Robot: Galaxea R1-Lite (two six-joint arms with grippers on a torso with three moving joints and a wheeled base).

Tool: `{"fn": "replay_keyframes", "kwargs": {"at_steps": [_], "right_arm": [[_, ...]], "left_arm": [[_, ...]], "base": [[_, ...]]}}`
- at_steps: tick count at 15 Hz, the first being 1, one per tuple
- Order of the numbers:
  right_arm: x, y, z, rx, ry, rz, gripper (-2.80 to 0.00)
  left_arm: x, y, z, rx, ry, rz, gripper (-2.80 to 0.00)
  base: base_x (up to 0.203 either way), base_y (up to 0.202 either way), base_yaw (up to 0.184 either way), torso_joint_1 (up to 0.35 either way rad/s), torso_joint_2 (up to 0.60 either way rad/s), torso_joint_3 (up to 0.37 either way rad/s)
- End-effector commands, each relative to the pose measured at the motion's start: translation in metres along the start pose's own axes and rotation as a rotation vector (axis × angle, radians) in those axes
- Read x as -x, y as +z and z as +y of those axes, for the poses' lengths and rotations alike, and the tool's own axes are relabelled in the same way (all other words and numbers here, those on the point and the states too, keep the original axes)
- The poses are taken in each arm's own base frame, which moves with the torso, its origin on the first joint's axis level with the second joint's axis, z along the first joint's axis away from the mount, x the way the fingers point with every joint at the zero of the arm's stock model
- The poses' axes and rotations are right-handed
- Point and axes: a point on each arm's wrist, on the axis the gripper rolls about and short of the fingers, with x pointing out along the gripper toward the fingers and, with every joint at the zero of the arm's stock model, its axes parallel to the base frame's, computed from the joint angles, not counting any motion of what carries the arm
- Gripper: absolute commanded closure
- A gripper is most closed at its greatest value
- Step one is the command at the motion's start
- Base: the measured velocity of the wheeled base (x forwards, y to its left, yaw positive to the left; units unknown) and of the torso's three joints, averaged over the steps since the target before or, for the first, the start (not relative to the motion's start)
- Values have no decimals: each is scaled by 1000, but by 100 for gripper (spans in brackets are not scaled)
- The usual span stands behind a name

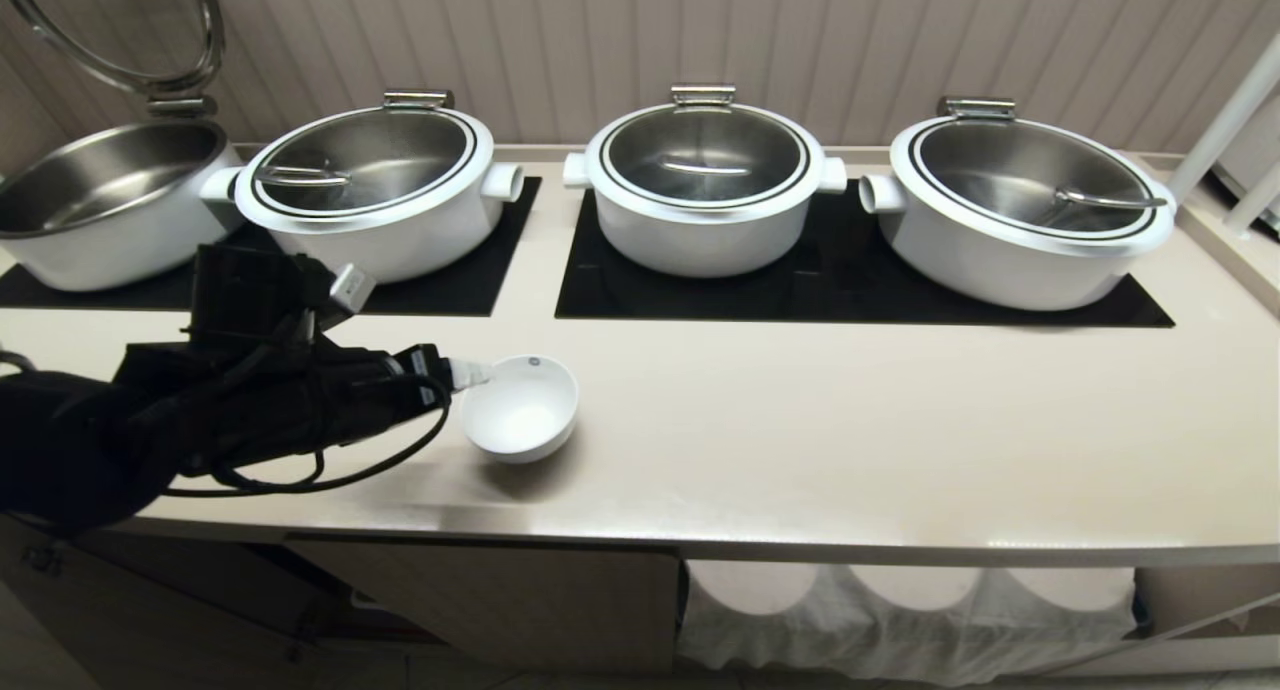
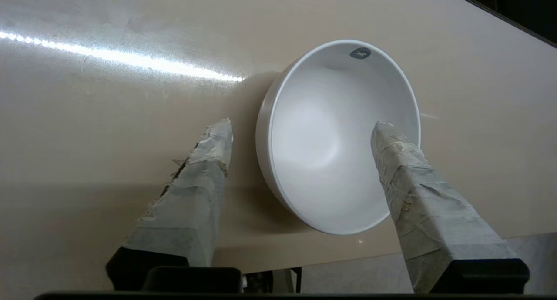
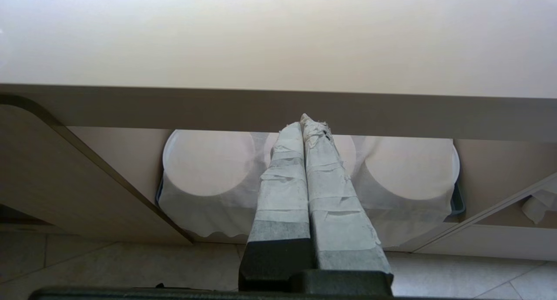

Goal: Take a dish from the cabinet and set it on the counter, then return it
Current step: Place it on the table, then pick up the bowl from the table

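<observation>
The dish point(image 1: 522, 410), a small white bowl, stands on the cream counter point(image 1: 800, 440) near its front edge, left of the middle. My left gripper point(image 1: 468, 374) reaches in from the left, level with the dish's rim. In the left wrist view the left gripper point(image 2: 302, 127) is open and straddles the rim of the dish point(image 2: 322, 139). One taped finger point(image 2: 404, 178) is over the inside, the other point(image 2: 196, 182) outside above the counter point(image 2: 109, 117). My right gripper point(image 3: 304, 122) hangs shut and empty below the counter, facing the cabinet point(image 3: 65, 169).
Three lidded white pots point(image 1: 703, 175) and one open pot point(image 1: 100, 200) stand on black glass panels point(image 1: 860, 290) at the back. Below the counter a cabinet door point(image 1: 500, 600) stands ajar. White cloth covers round stacks point(image 3: 209, 165) on the shelf inside.
</observation>
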Motion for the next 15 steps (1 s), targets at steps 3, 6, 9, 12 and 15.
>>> {"fn": "replay_keyframes", "kwargs": {"at_steps": [3, 6, 9, 12, 15], "right_arm": [[0, 0, 0, 0, -1, -1, 0], [0, 0, 0, 0, -1, -2, 0], [0, 0, 0, 0, -1, 0, 0], [0, 0, 0, 0, 0, -2, 0], [0, 0, 0, 0, 1, -1, 0]], "left_arm": [[28, -9, -1, -8, -15, -23, 0], [46, -19, -1, -16, -23, -32, 0], [66, -30, -1, -39, -36, -47, 0], [83, -33, 3, -149, -14, -92, 0], [107, -45, 7, -219, -4, -139, 0]], "base": [[0, 0, 0, 0, 0, 0], [0, 0, 0, 0, 0, 0], [0, 0, 0, 0, 0, 0], [0, 0, 0, 0, 0, 0], [0, 0, 0, 0, 0, 0]]}}
